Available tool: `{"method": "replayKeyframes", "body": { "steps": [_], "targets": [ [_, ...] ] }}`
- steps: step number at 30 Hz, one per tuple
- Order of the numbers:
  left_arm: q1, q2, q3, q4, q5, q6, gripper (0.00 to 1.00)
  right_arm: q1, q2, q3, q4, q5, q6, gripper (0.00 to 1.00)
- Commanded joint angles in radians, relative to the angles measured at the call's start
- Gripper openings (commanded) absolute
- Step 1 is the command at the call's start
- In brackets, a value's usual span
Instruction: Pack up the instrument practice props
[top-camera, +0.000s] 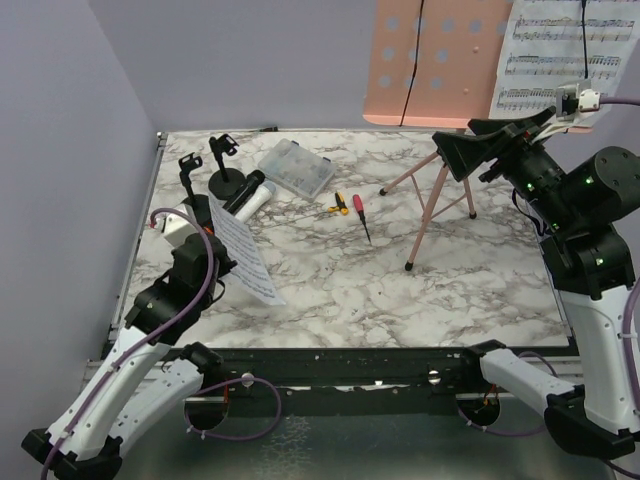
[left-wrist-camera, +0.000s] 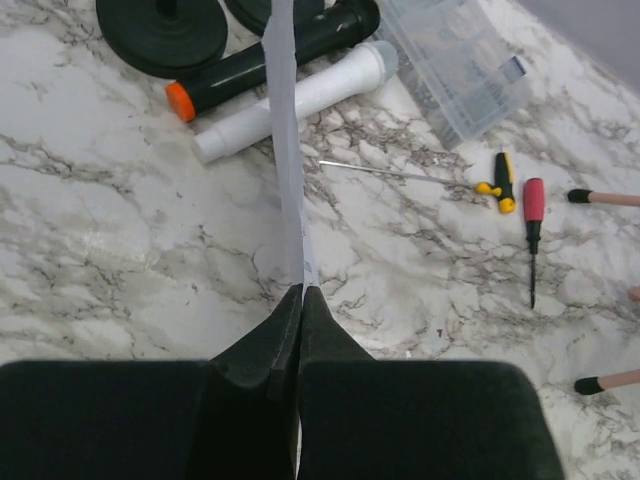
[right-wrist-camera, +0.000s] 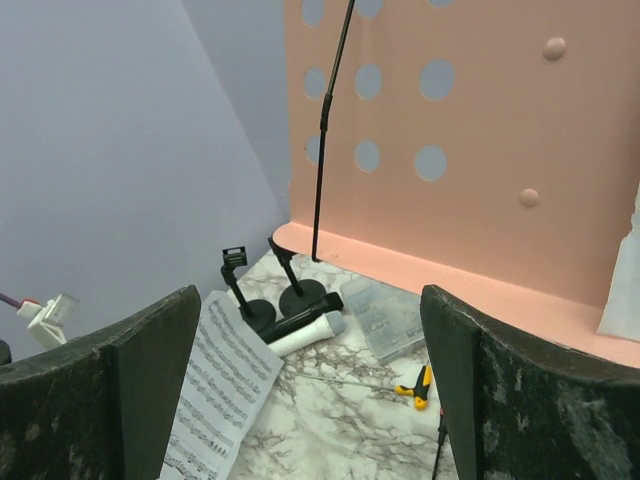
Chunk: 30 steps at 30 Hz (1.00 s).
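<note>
My left gripper (top-camera: 216, 250) (left-wrist-camera: 301, 295) is shut on a white sheet-music page (top-camera: 246, 256) (left-wrist-camera: 287, 150) and holds it upright on edge above the table's left side. Behind it lie a grey-headed white microphone (top-camera: 254, 201) (left-wrist-camera: 300, 98) and a black microphone (left-wrist-camera: 270, 58), next to two black round-based mic holders (top-camera: 228, 176) (top-camera: 189, 172). My right gripper (top-camera: 475, 140) (right-wrist-camera: 310, 400) hangs open and empty in front of the pink perforated desk (top-camera: 430, 60) (right-wrist-camera: 470, 130) of the tripod (top-camera: 436, 196). More sheet music (top-camera: 560, 50) rests on that desk.
A clear plastic compartment box (top-camera: 295, 167) (left-wrist-camera: 460, 70) sits at the back centre. A yellow screwdriver (top-camera: 339, 204) (left-wrist-camera: 500, 185) and a red one (top-camera: 359, 210) (left-wrist-camera: 533, 205) lie beside it. Grey walls close in the back and left.
</note>
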Motion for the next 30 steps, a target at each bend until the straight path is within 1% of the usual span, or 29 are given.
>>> {"method": "replayKeyframes", "body": {
  "steps": [1, 7, 11, 14, 16, 18, 21, 23, 25, 27, 30],
  "targets": [
    [0.003, 0.028, -0.059, -0.041, -0.009, -0.086, 0.00, -0.003, -0.038, -0.032, -0.042, 0.026, -0.015, 0.95],
    [0.003, 0.019, -0.170, -0.044, 0.068, -0.174, 0.00, -0.003, -0.081, -0.048, -0.082, 0.020, -0.011, 0.95],
    [0.003, 0.000, -0.187, -0.063, 0.057, -0.236, 0.00, -0.003, -0.109, -0.056, -0.105, 0.025, -0.011, 0.95],
    [0.003, 0.029, -0.174, -0.074, 0.069, -0.224, 0.00, -0.003, -0.126, -0.060, -0.121, 0.028, -0.011, 0.95],
    [0.003, 0.084, -0.165, -0.063, 0.119, -0.189, 0.00, -0.003, -0.137, -0.064, -0.132, 0.032, -0.011, 0.95],
    [0.003, 0.137, -0.166, -0.030, 0.220, -0.155, 0.00, -0.003, -0.145, -0.066, -0.140, 0.034, -0.014, 0.95],
    [0.002, 0.180, -0.177, 0.029, 0.317, -0.180, 0.00, -0.003, -0.155, -0.068, -0.146, 0.036, -0.014, 0.95],
    [0.001, 0.164, -0.196, 0.082, 0.352, -0.222, 0.00, -0.003, -0.160, -0.067, -0.149, 0.035, -0.014, 0.95],
    [0.001, 0.144, -0.213, 0.112, 0.371, -0.233, 0.00, -0.003, -0.164, -0.066, -0.154, 0.035, -0.015, 0.95],
    [0.001, 0.158, -0.215, 0.112, 0.397, -0.205, 0.00, -0.003, -0.167, -0.064, -0.158, 0.035, -0.017, 0.96],
    [0.001, 0.233, -0.221, 0.112, 0.470, -0.145, 0.00, -0.003, -0.168, -0.063, -0.160, 0.031, -0.019, 0.96]
  ]
}}
